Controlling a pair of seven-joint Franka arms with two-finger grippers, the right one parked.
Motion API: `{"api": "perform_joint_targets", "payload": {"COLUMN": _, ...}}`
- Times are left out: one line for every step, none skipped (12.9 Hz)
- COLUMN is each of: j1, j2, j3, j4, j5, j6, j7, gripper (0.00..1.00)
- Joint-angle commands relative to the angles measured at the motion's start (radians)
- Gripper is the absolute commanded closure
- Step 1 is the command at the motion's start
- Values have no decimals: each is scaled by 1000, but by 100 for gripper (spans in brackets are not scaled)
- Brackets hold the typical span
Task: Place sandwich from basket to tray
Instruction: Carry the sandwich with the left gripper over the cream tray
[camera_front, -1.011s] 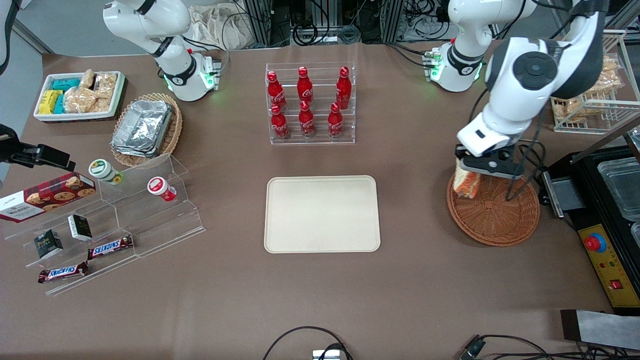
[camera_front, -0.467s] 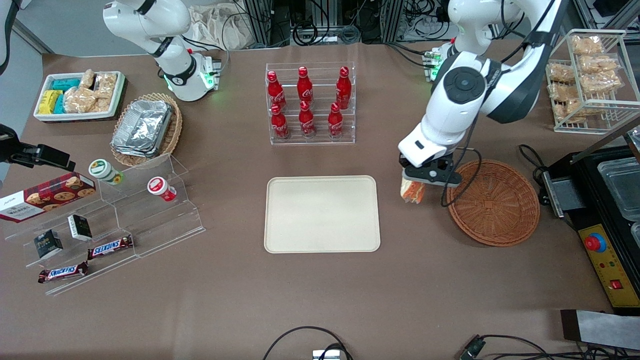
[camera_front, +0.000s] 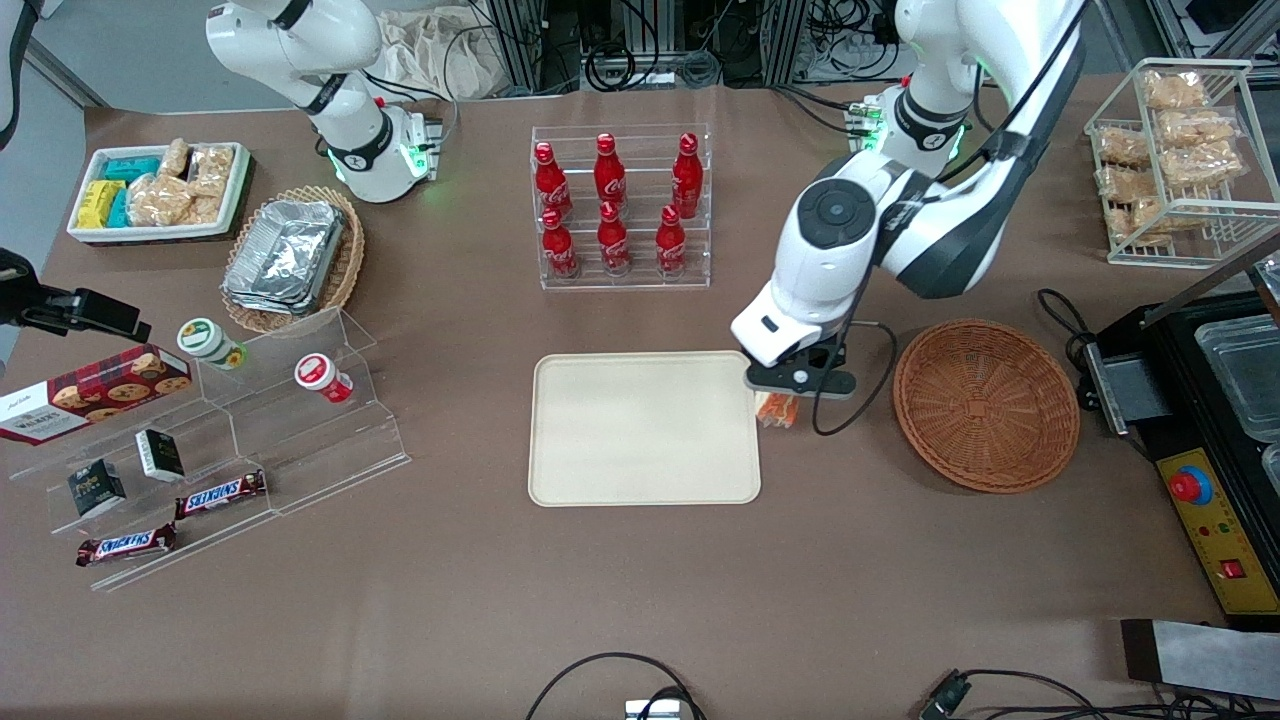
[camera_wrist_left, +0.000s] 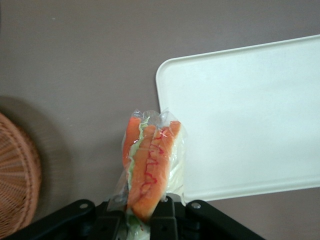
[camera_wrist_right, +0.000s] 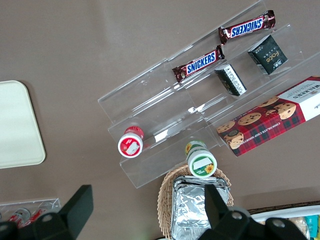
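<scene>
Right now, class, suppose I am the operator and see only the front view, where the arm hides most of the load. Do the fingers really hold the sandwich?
Observer: Yes. The wrist view shows the gripper shut on the sandwich, with the orange and green filling edge facing the camera.
Operator: Is it over the tray yet?
Observer: Mostly not. Seen from the wrist, it hangs above the bare table beside a rounded corner of the tray. Only the sandwich's right side overlaps the rim.

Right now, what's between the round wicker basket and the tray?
The pincer, shut on the wrapped sandwich, hangs between basket and tray, front view.
</scene>
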Motion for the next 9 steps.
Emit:
{"api": "perform_joint_targets", "payload": {"j1": -35, "j2": 105, "j3": -2, "j4": 109, "j5": 60, "j6": -41, "j7": -67, "gripper": 86}}
{"api": "perform_joint_targets", "payload": {"j1": -47, "j2": 129, "j3": -2, "j4": 126, "j5": 76, "j6": -41, "j7": -80, "gripper": 85}}
{"api": "perform_joint_targets", "payload": {"j1": -61, "j2": 149, "j3": 0, "j4": 133, "j5": 99, "j6": -41, "j7": -97, "gripper": 85}}
{"api": "perform_joint_targets", "payload": {"j1": -70, "j2": 174, "j3": 0, "j4": 152, "j5": 116, "j6": -41, "j7": -116, "gripper": 86}}
{"api": "perform_joint_targets", "payload": {"j1": -79, "j2": 201, "j3": 0, "j4": 176, "j5": 137, "j6": -41, "j7": -137, "gripper": 85}}
{"api": "perform_joint_targets", "payload": {"j1": -95, "j2": 229, "j3": 1, "j4": 195, "j5": 158, "j6": -41, "j7": -159, "gripper": 85}}
{"api": "perform_joint_targets", "payload": {"j1": -113, "j2": 252, "j3": 4, "j4": 212, "j5": 184, "j6": -41, "j7": -182, "gripper": 85}}
{"api": "perform_joint_targets", "payload": {"j1": -118, "j2": 276, "j3": 4, "j4": 225, "j5": 209, "j6": -41, "j7": -197, "gripper": 86}}
{"api": "perform_joint_targets", "payload": {"j1": -122, "j2": 292, "j3": 4, "j4": 229, "j5": 226, "j6": -41, "j7": -211, "gripper": 85}}
